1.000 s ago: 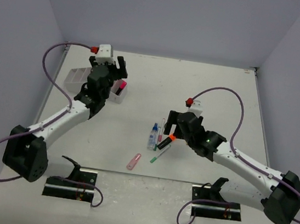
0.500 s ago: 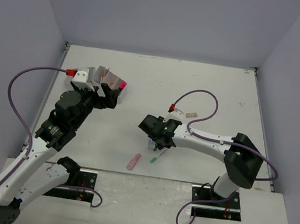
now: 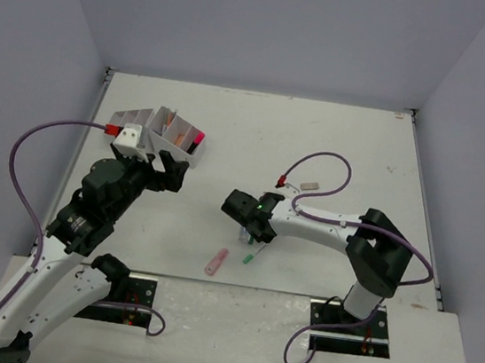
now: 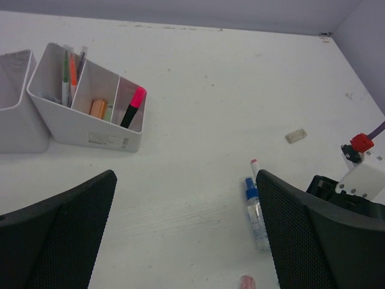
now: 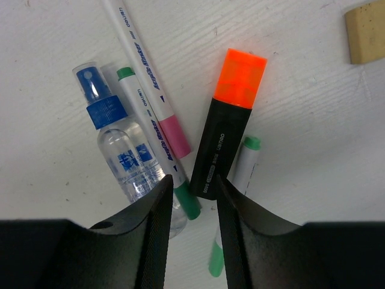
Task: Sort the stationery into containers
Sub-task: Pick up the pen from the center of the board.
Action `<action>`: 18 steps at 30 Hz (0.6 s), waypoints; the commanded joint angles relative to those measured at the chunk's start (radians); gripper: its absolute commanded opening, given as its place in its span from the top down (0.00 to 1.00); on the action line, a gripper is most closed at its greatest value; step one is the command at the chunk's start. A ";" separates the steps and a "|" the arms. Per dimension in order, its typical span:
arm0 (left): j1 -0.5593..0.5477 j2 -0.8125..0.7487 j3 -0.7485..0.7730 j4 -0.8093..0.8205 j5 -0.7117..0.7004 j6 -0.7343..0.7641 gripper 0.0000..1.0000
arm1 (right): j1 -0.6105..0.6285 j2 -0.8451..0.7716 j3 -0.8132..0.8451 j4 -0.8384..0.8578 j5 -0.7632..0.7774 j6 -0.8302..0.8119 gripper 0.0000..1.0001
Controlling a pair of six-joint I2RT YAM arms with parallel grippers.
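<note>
The right gripper [image 5: 194, 191] hangs low over the orange-capped highlighter [image 5: 231, 114] lying on the surface [image 5: 313, 156], jaws narrowly parted astride its black tail; whether they pinch it I cannot tell. This is the pick-up step, I judge. A green-tipped pen [image 5: 187, 205] crowds the gap, so the closing should take the highlighter alone, then carry it to the white organiser [image 4: 90, 135], well apart. The left gripper [image 4: 185, 192] hovers wide open, empty.

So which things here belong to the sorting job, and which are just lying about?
Job: organiser, bottle, orange highlighter, pens, eraser, pink marker.
Not the job: cables, base plates.
</note>
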 commanded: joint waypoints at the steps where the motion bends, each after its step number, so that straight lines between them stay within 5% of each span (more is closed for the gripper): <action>1: -0.002 0.007 -0.012 -0.014 0.038 0.026 0.00 | 0.000 0.029 0.001 -0.024 0.052 0.082 0.64; 18: -0.002 0.010 -0.017 -0.013 0.065 0.033 0.00 | -0.013 0.099 -0.019 0.018 0.037 0.096 0.59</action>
